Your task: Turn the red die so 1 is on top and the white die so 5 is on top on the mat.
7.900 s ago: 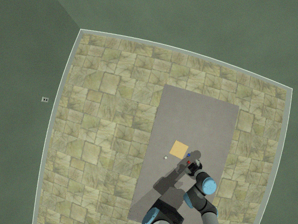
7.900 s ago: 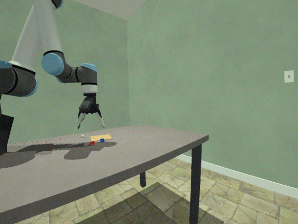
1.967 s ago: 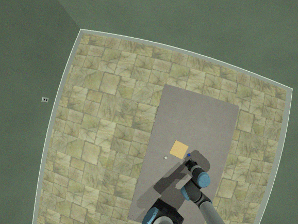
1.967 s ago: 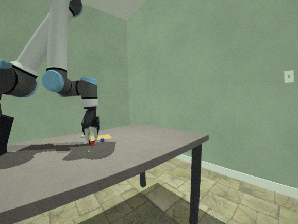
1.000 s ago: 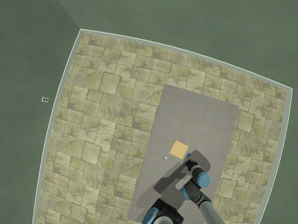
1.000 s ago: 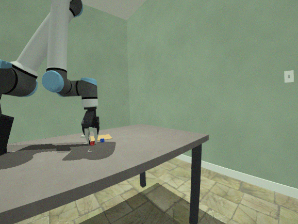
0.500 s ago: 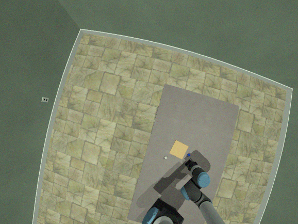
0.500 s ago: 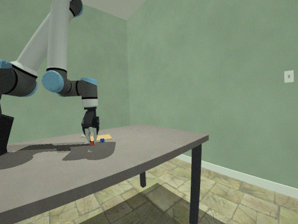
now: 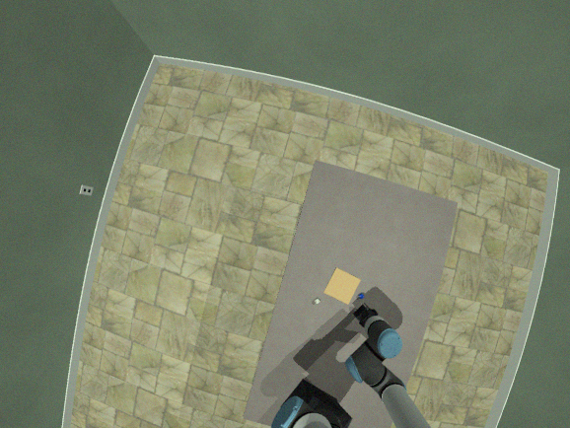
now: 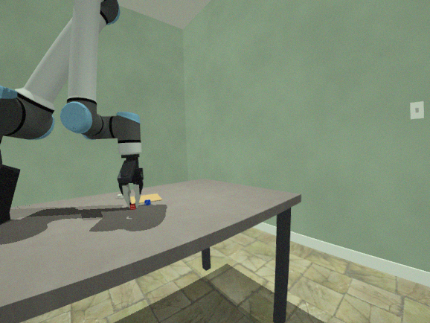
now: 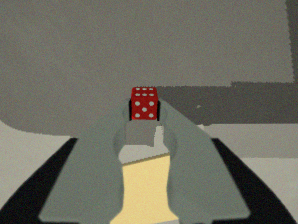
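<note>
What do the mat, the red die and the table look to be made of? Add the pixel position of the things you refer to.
Mat (image 9: pixel 342 286) (image 10: pixel 150 197) (image 11: pixel 146 187): probably cork, card or thin wood, matte; plain tan, thin, straight-edged.
Red die (image 10: pixel 132 206) (image 11: pixel 144 104): likely hard plastic; even red with crisp white pips, gloss unclear.
Table (image 9: pixel 375 222) (image 10: pixel 208 201): top perhaps laminate or stone, dull grey-brown; dark legs could be painted metal.

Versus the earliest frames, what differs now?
The black two-jaw gripper came down from above the table and closed on the red die with white pips. Blue die, white die and yellow square mat stayed put.
</note>
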Controlling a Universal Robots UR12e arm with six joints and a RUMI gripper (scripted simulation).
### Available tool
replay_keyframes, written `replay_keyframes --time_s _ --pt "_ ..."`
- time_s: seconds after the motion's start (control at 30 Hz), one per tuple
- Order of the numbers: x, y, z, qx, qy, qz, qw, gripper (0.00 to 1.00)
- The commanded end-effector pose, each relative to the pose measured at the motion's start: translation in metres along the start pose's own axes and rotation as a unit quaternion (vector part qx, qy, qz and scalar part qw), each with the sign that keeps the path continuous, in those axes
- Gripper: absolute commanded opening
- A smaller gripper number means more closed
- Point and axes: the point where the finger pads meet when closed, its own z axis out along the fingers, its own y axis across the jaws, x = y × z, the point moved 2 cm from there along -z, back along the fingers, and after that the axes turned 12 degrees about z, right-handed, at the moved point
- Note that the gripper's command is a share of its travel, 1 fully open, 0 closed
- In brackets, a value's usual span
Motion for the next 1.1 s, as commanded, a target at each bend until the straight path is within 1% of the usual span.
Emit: replay_keyframes --time_s 0.0,0.37,0.63,0.8,1.07 --pt "0.000 0.000 0.000 0.000 0.000 0.000 1.000 0.03" --pt "0.000 0.000 -0.001 0.000 0.000 0.000 1.000 0.03" --pt "0.000 0.000 -0.008 0.000 0.000 0.000 1.000 0.03" --pt "0.000 0.000 -0.024 0.000 0.000 0.000 1.000 0.03" --pt "0.000 0.000 -0.059 0.000 0.000 0.000 1.000 0.03"
